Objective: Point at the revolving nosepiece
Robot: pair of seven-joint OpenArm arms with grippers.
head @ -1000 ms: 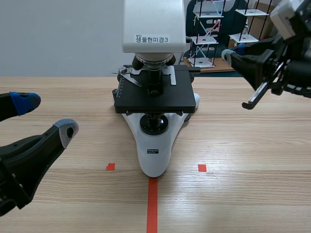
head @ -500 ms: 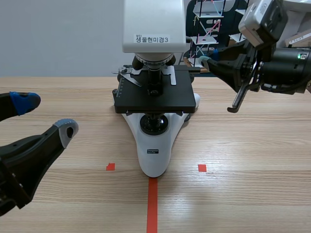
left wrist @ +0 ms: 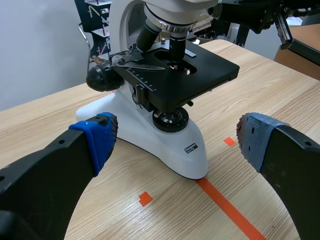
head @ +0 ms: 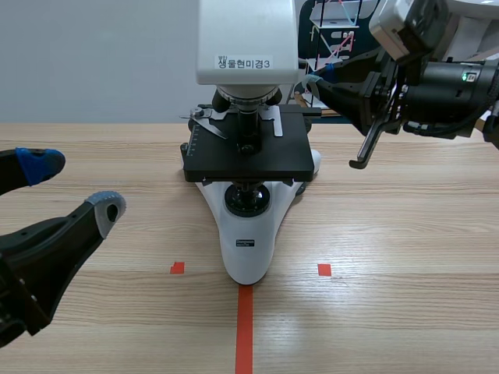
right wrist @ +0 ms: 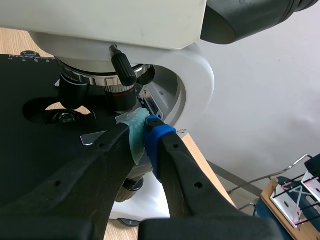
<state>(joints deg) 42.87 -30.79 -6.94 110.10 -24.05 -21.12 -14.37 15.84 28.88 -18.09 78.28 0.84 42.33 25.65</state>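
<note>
A white microscope (head: 248, 234) stands mid-table with a black stage (head: 248, 160). Its revolving nosepiece (head: 247, 97) with dark objectives sits under the white head (head: 246, 39); it shows as nosepiece (left wrist: 167, 22) in the left wrist view and nosepiece (right wrist: 95, 80) in the right wrist view. My right gripper (head: 314, 83) is shut, raised at the microscope's right side, its tips (right wrist: 145, 131) close to the objectives, just right of the nosepiece. My left gripper (head: 74, 187) is held open above the table at the near left, with nothing between its fingers (left wrist: 97, 137).
Red tape marks (head: 245, 327) lie on the wooden table in front of the microscope base. A rack of white shelves (head: 331, 54) stands behind the table at the back right. Binocular eyepieces (right wrist: 250, 17) jut from the head.
The right arm has swung left from the far right toward the microscope, bringing its shut tips up beside the nosepiece. The left arm has stayed still.
</note>
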